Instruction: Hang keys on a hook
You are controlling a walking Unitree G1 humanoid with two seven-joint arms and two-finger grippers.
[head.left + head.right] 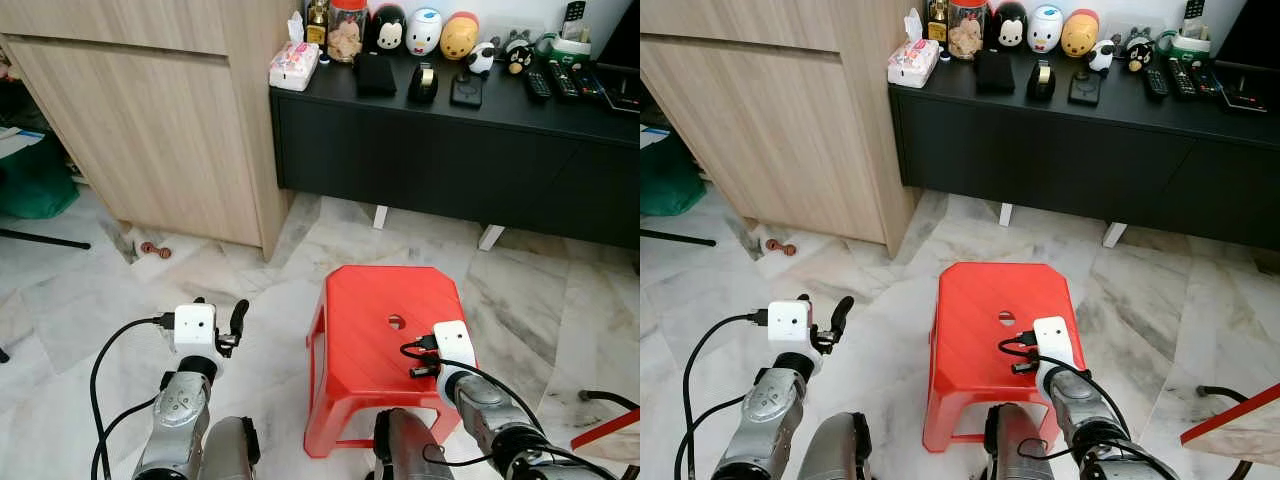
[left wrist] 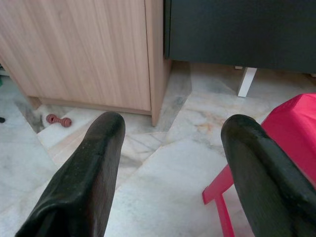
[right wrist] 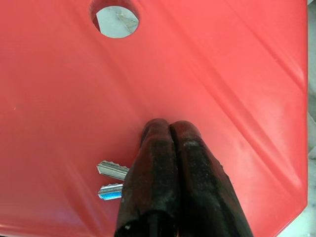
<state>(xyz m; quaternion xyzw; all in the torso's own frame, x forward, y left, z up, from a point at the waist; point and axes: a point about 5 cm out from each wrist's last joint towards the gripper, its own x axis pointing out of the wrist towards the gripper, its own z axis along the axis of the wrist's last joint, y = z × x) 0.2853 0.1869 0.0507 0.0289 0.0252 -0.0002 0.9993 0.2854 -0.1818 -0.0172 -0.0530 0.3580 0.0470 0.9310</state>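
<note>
Pinching two silver keys [image 3: 113,178], right claw [image 3: 170,129] over red stool [image 3: 222,74]; left claw [image 2: 173,133] spread.

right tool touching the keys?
Touching. In the right wrist view the right tool is shut over the red stool, and two keys stick out from under its fingers.

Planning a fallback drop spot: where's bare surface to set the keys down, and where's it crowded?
The red stool top is bare around its hole, where the right gripper pinches the keys. The marble floor between stool and wooden cabinet is open. The black sideboard top is crowded with trinkets.
</note>
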